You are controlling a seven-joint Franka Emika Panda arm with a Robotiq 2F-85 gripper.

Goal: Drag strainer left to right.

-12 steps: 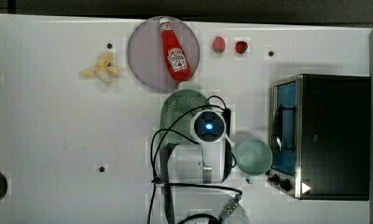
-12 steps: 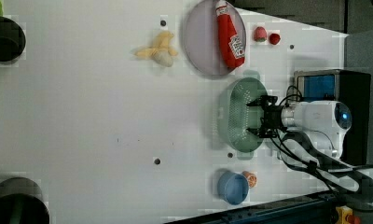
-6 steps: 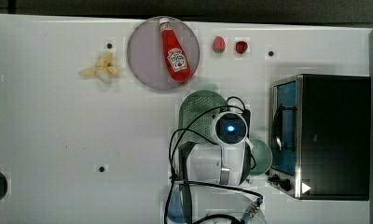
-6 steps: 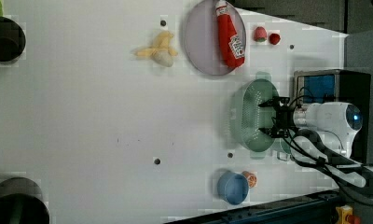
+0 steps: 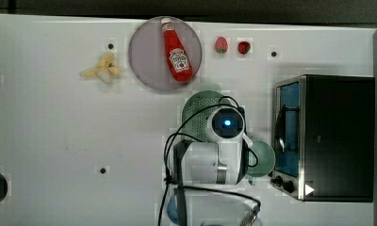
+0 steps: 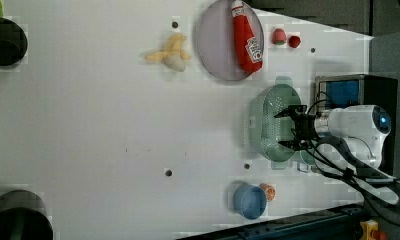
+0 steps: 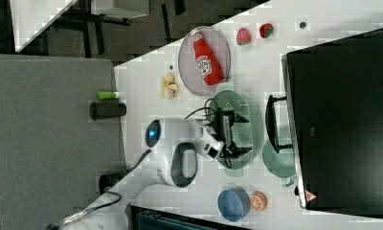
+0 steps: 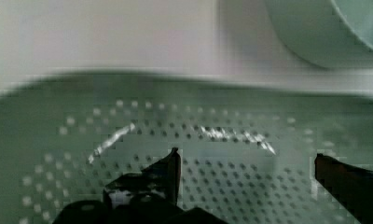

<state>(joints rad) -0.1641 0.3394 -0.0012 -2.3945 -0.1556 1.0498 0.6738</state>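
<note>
Gripper (image 6: 287, 128) (spread) over one strainer (image 6: 269, 122)

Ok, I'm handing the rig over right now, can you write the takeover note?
End effector: open, fingers spread inside the strainer, gripping nothing.
Strainer: on the table, between the plate with the ketchup bottle and the blue bowl, close to the oven and beside the mint cup.
Done: strainer has been shifted toward the oven over the last second.
Left: judge whether it is far enough, then lift clear.
</note>
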